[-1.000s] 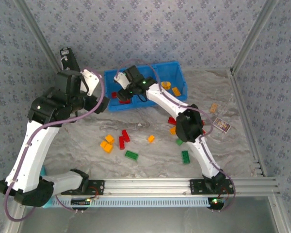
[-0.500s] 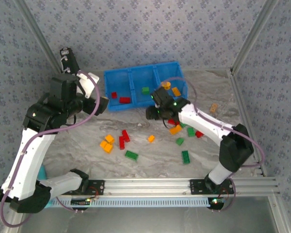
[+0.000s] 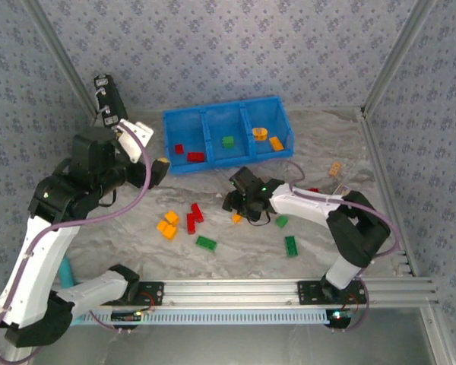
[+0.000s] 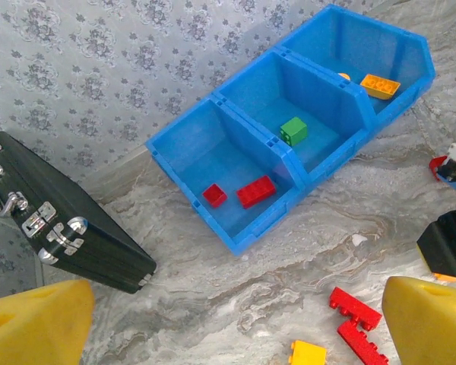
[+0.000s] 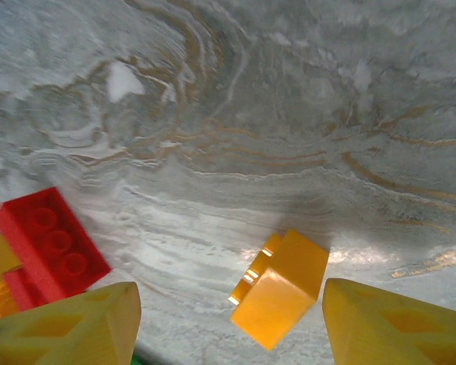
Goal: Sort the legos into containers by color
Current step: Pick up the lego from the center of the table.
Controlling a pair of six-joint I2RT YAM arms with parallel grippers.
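Legos (image 3: 190, 223) are partly sorted and partly loose on the marbled table (image 3: 137, 220). One orange brick (image 5: 281, 287) lies at the lower middle of my right wrist view, between the yellow fingers (image 5: 68, 323) of my right gripper (image 5: 228, 304). The jaws stand apart with bare table on either side of the brick, so I grip nothing. A red brick (image 5: 53, 243) lies at the left edge of that view, just above the finger in the lower left corner.

Seen from above, this gripper sits a little below the frame's centre. To its left lie two red bricks (image 3: 196, 212), three orange ones clustered together and a green brick (image 3: 206, 243). To its right lie two more green ones (image 3: 290, 245).

Above it in the frame is the blue tray (image 4: 262, 220). Its left compartment (image 4: 205, 152) holds two red pieces (image 4: 256, 191), the middle compartment (image 4: 266, 84) one green piece (image 4: 293, 130), and the right compartment (image 4: 342, 38) orange pieces (image 4: 380, 84).

My left gripper (image 4: 237, 312) hangs over the table left of the tray, jaws spread wide and empty. Its yellow fingertips (image 4: 38, 319) fill the bottom corners of the left wrist view. A black case (image 4: 68, 213) with silver latches lies at the left of that view, near the patterned wall (image 4: 99, 61).
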